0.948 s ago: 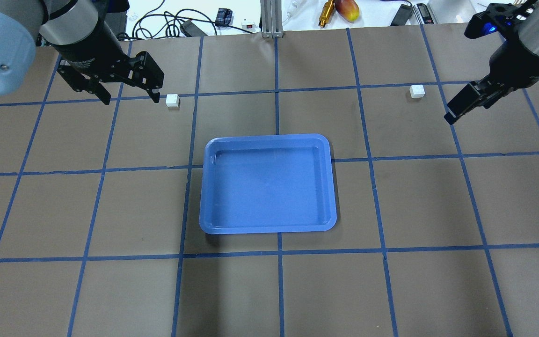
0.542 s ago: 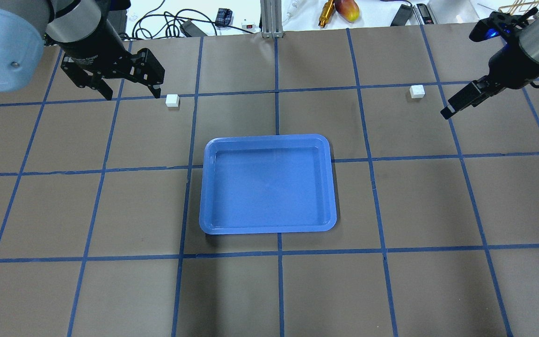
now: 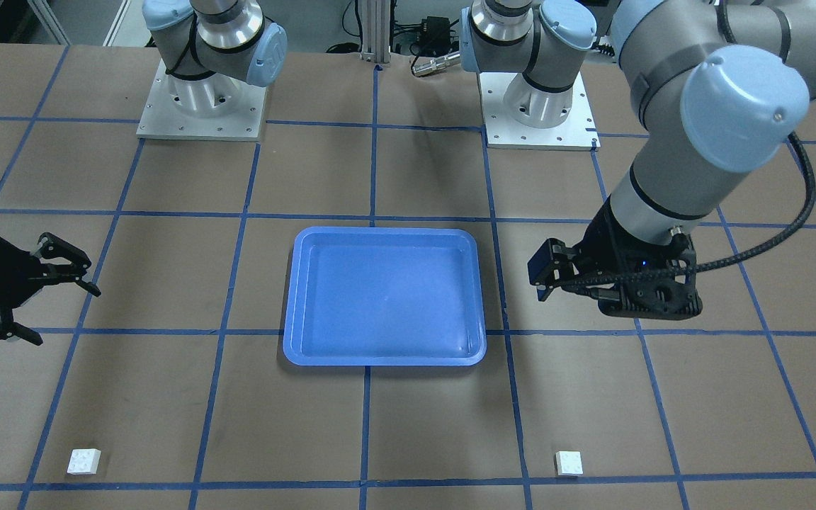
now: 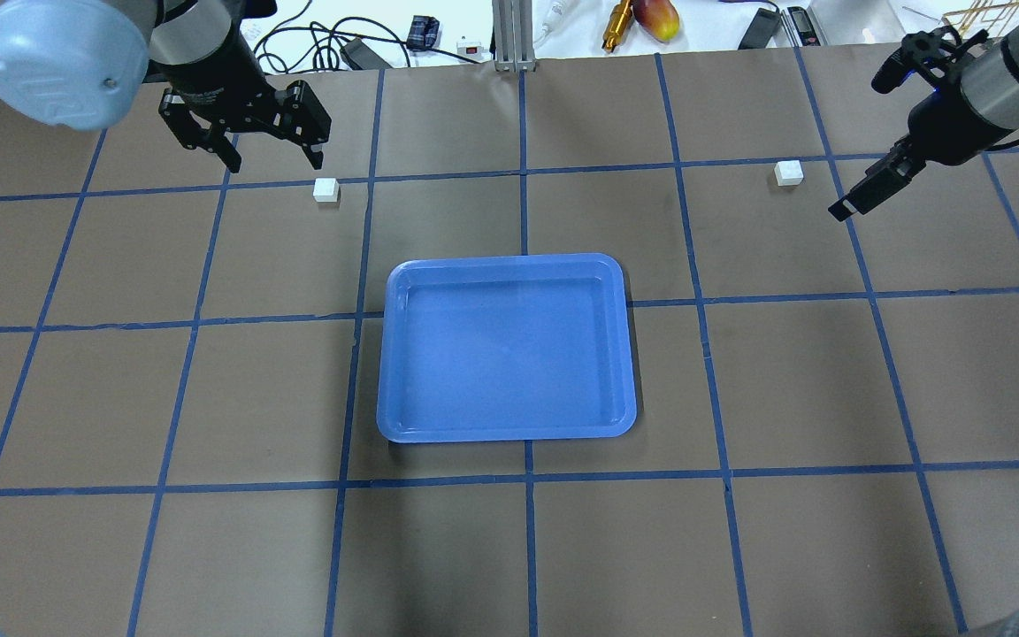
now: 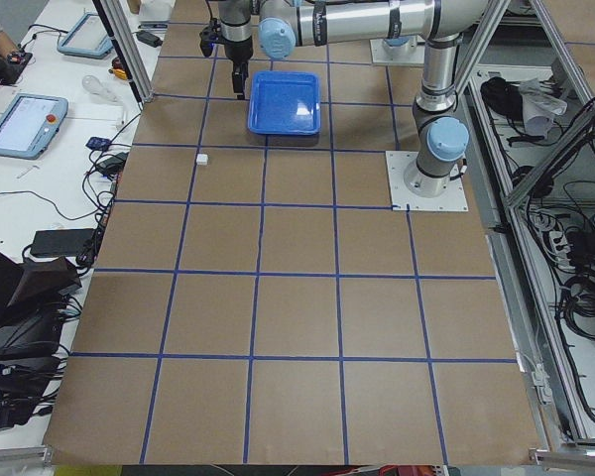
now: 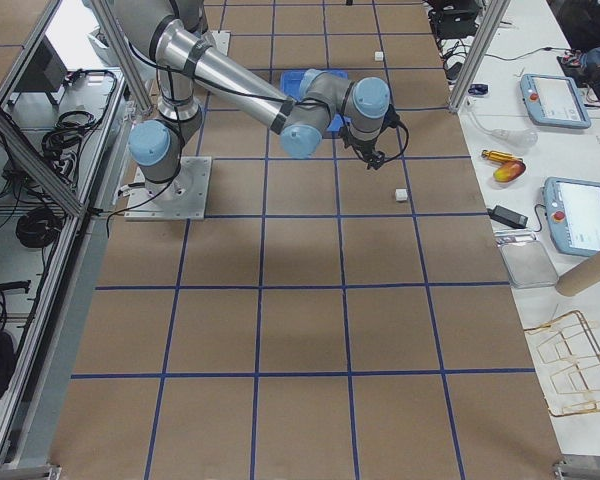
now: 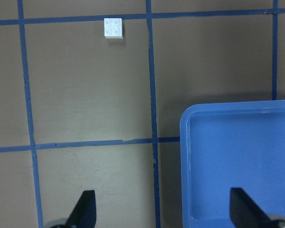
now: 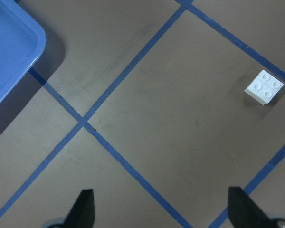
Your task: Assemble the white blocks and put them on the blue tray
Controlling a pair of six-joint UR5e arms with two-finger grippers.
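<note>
Two white blocks lie on the table, apart from each other. One (image 4: 325,190) is far left of the blue tray (image 4: 507,425); the other (image 4: 789,172) is far right. My left gripper (image 4: 275,165) is open and empty, hovering just behind and left of the left block (image 7: 113,27). My right gripper (image 4: 853,200) is open and empty, hovering right of the right block (image 8: 264,87). In the front-facing view the blocks (image 3: 568,463) (image 3: 84,460) sit near the bottom edge, well clear of both grippers (image 3: 541,283) (image 3: 61,315). The tray (image 3: 384,358) is empty.
Brown table with a blue tape grid. Cables, small devices and a fruit (image 4: 655,18) lie on the white bench beyond the far edge. The two arm bases (image 3: 199,106) (image 3: 539,106) stand behind the tray. A metal post (image 4: 509,35) stands at the far middle.
My left gripper has moved right and toward the far edge, close to the left block. My right gripper has come down and moved slightly toward the far edge. Both stay open; the blocks have not moved.
</note>
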